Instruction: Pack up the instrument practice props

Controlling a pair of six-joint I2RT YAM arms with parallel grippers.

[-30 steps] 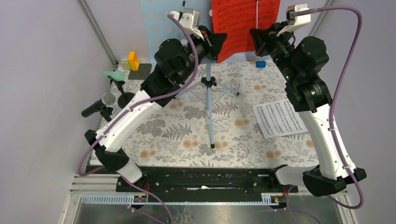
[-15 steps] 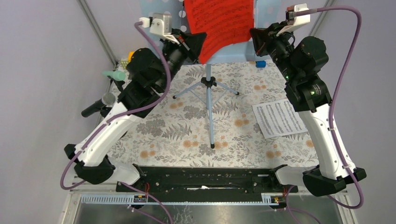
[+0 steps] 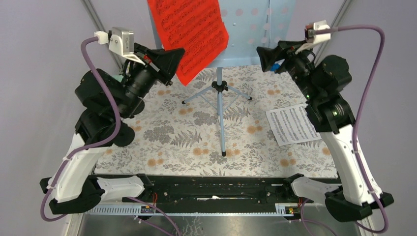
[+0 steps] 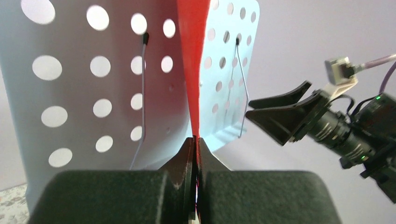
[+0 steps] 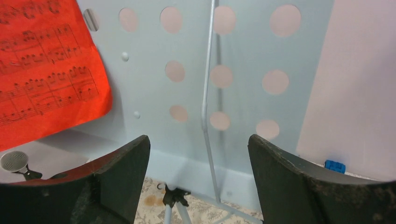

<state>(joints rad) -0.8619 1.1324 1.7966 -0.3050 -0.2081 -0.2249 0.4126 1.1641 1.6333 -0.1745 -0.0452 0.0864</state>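
My left gripper (image 3: 178,55) is shut on the left edge of the red music sheet (image 3: 189,32) and holds it up in the air, in front of the left part of the pale blue perforated rack (image 3: 251,29). In the left wrist view the red music sheet (image 4: 194,70) runs edge-on up from my left gripper (image 4: 196,140), with the rack (image 4: 93,93) behind it. My right gripper (image 3: 268,55) stands open at the rack's right side, holding nothing. Between its fingers (image 5: 273,163) I see the rack (image 5: 243,70) and its wire retainer (image 5: 208,93). A white music sheet (image 3: 295,125) lies flat at the right.
The rack's tripod (image 3: 220,113) stands mid-table on the floral cloth. A small blue toy car (image 5: 335,165) sits behind the rack at the right. A microphone head (image 5: 14,161) shows low at the left. The left arm hides the table's far-left corner.
The left arm has swung left and lifted the red sheet away from the rack's face. The right gripper has opened and shifted slightly.
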